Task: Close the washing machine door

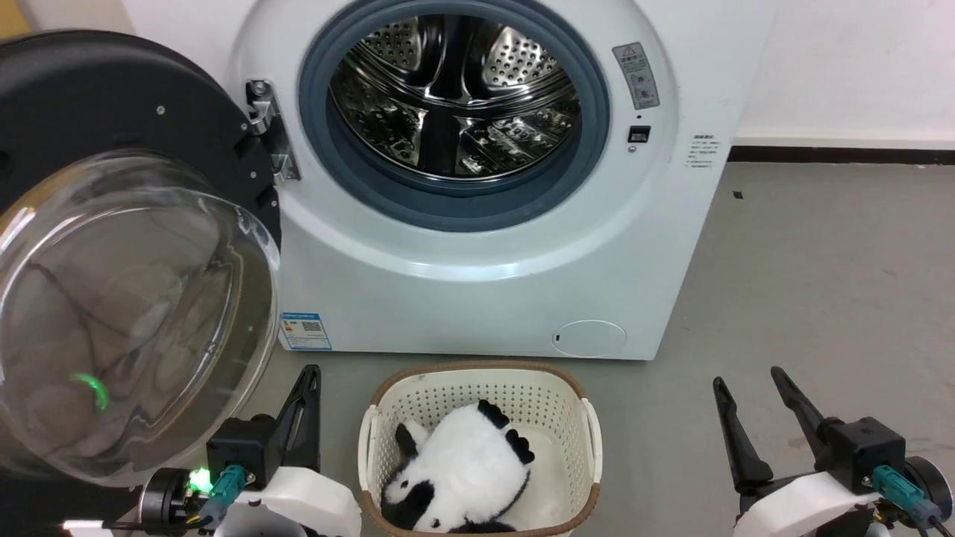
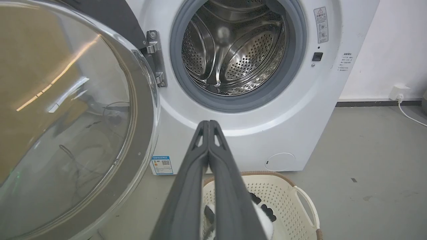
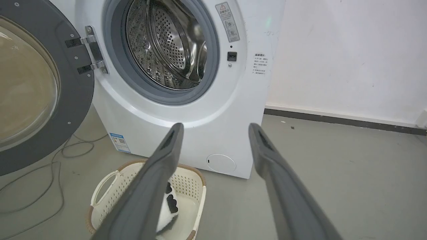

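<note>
Black-rimmed washing machine door point(image 1: 127, 253) stands wide open; the closing push is not yet begun.

In the head view the door hangs on its hinge point(image 1: 268, 130) at 9 o'clock of the washing machine point(image 1: 485, 298), its glass bowl bulging towards the camera and the steel drum point(image 1: 455, 97) bare. At 5 o'clock of the door the left claw point(image 1: 312, 371) has its fingers pressed together on nothing; in the left wrist view it sits beside the glass, apart from it. At 6 o'clock of the machine a basket point(image 1: 589, 425) holds a toy panda point(image 1: 462, 462). At 4 o'clock the right claw point(image 1: 747, 377) is spread wide and empty. This looks like the approach step: the left claw likely needs to get behind the door's free edge at 9 o'clock, then sweep it round the hinge towards 3 o'clock until it latches.
</note>
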